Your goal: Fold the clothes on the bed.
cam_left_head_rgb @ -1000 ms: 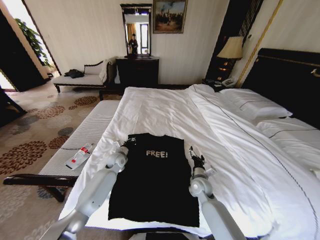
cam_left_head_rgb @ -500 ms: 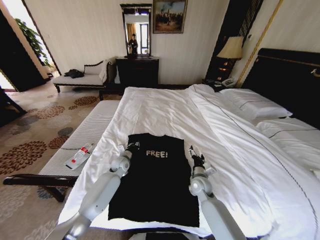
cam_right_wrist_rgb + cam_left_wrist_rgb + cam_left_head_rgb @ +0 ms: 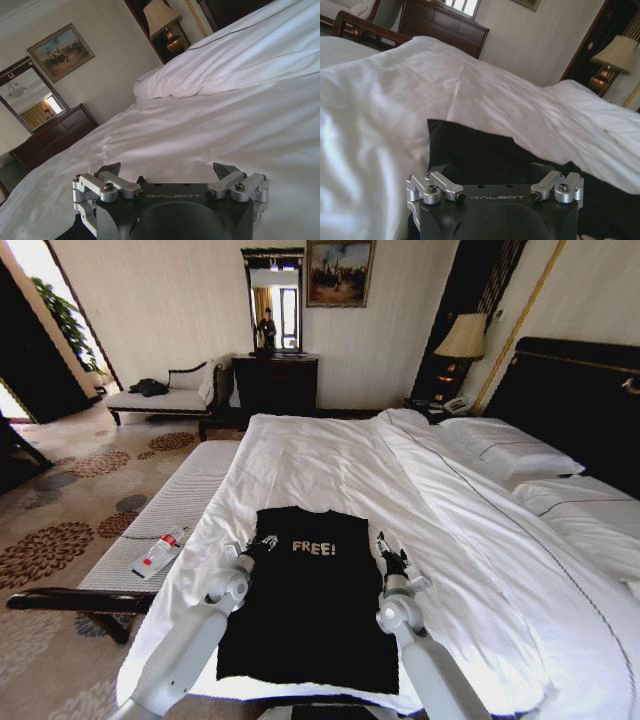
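The black T-shirt (image 3: 310,595) lies flat, sleeves tucked, on the bed (image 3: 330,455).

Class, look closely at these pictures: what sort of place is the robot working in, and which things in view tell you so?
Most likely a hotel bedroom: a large bed with white sheets and pillows, a bedside lamp beside a telephone, and a framed painting above dark wooden furniture.

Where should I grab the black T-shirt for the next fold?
Probably the two far corners of the black T-shirt, beside the "FREE!" lettering. It lies flat, already narrowed, on the bed. The left tool and right tool sit at those edges; pinch down from above, one per side.
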Tool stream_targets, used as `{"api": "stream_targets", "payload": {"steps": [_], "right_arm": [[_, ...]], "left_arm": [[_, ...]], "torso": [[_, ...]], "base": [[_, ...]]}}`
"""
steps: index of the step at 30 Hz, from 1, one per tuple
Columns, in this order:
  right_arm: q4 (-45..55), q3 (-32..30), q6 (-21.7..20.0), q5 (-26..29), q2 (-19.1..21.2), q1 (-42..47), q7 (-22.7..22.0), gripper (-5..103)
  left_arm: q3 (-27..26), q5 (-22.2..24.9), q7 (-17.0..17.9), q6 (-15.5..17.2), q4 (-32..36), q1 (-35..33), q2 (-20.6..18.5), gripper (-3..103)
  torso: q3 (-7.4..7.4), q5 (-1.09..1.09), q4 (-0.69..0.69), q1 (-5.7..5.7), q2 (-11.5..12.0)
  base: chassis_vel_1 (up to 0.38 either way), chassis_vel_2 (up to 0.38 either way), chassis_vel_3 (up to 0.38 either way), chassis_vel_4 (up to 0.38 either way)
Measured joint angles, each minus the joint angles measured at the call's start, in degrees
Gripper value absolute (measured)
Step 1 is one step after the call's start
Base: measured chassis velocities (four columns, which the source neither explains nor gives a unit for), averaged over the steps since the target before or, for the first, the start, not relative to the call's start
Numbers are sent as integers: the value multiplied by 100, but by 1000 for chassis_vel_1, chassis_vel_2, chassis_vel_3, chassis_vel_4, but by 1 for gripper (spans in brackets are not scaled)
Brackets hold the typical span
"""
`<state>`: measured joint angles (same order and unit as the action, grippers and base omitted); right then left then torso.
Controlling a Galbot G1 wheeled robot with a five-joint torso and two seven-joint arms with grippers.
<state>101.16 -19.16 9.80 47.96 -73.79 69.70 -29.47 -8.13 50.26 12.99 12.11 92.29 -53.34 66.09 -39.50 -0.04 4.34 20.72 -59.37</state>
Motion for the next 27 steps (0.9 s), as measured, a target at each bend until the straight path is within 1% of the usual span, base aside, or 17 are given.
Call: {"api": "stream_targets", "payload": {"steps": [2,3,9,12,15,18,27], "right_arm": [[41,-19,-1,-1,2,45,-6,100],[55,-26,-2,-1,3,62,-9,100],[97,-51,-2,-1,6,114,-19,100],[102,-53,-3,1,7,118,-28,100],[102,-53,-4,2,5,119,-36,100],[102,-51,-6,3,-3,120,-50,100],[53,-48,-10,6,-6,100,-71,100]], "left_arm": [[-65,106,21,-13,83,108,36,98],[-86,136,30,-15,97,144,43,99],[-131,156,78,-20,-39,288,40,100],[-86,104,98,-5,-239,326,42,100],[-41,103,109,21,-263,317,43,100],[47,95,127,88,-164,192,19,100],[127,79,168,153,75,-157,-76,100]], "torso": [[0,1,1,0,0],[0,1,1,0,0],[0,1,-1,0,0],[0,0,-2,0,0],[0,0,-1,0,0],[0,0,-1,0,0],[0,1,-1,0,0]], "base": [[0,0,0,0],[0,0,0,0],[0,0,0,0],[0,0,0,0],[0,0,0,0],[0,0,0,0],[0,0,0,0]]}}
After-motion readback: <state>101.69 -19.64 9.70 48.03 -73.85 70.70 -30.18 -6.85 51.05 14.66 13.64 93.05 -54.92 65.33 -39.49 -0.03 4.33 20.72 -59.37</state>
